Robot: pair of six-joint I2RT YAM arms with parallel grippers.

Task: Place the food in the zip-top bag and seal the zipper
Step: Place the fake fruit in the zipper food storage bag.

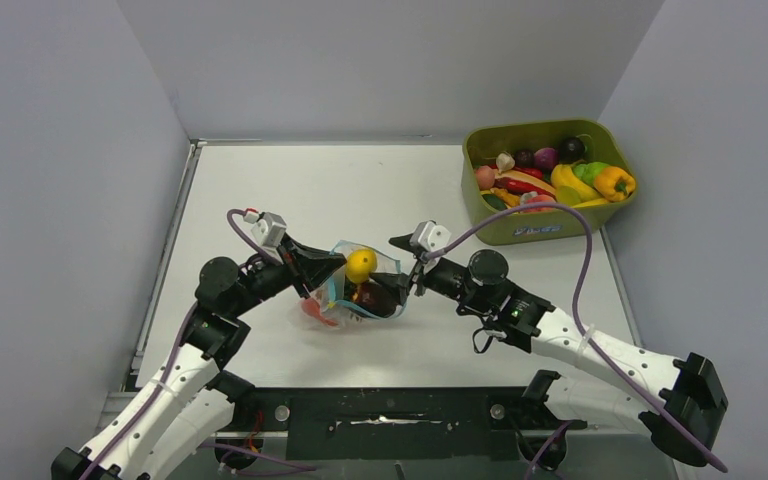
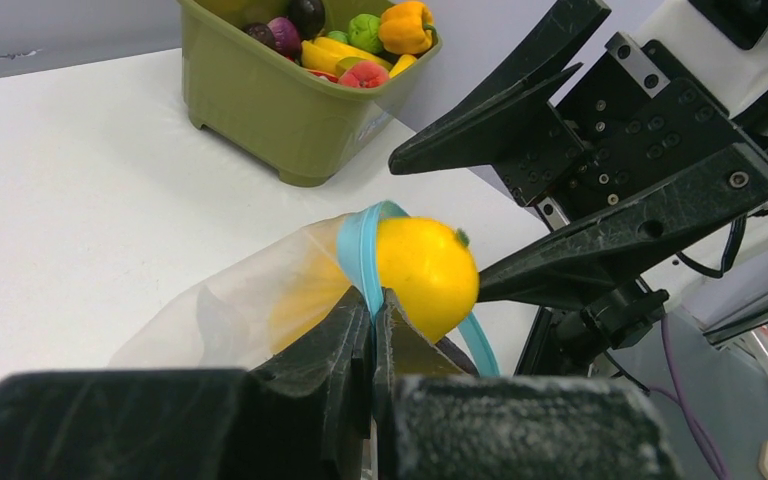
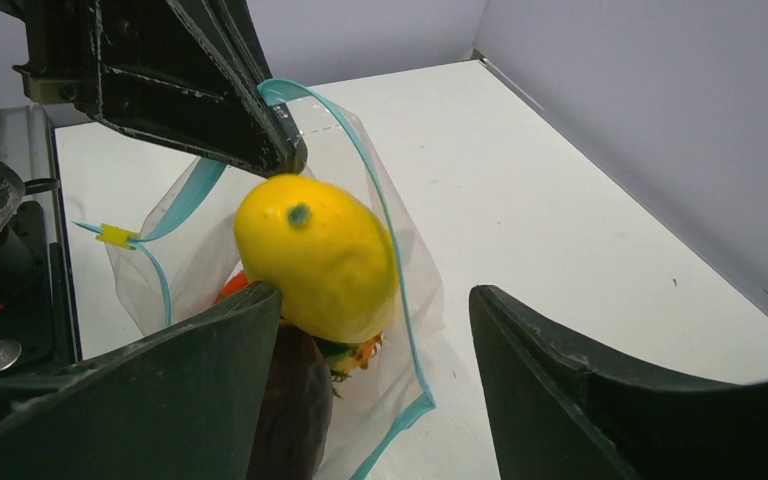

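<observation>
The clear zip-top bag (image 1: 385, 300) lies mid-table with its mouth lifted. My left gripper (image 1: 336, 266) is shut on the teal zipper (image 2: 360, 250) at the mouth edge and holds it up (image 2: 372, 298). A yellow toy fruit (image 1: 361, 264) sits in the open mouth, on top of a dark maroon piece (image 3: 295, 410) and the orange pineapple's green crown (image 3: 360, 355). A red piece (image 1: 313, 309) shows at the bag's left. My right gripper (image 1: 401, 268) is open and empty, with the yellow fruit (image 3: 315, 255) against its left finger (image 3: 190, 390).
The olive-green tub (image 1: 520, 228) with several more toy fruits and vegetables stands at the back right; it also shows in the left wrist view (image 2: 280, 100). A small yellow slider tab (image 3: 117, 236) sits on the zipper. Grey walls close in the table on three sides.
</observation>
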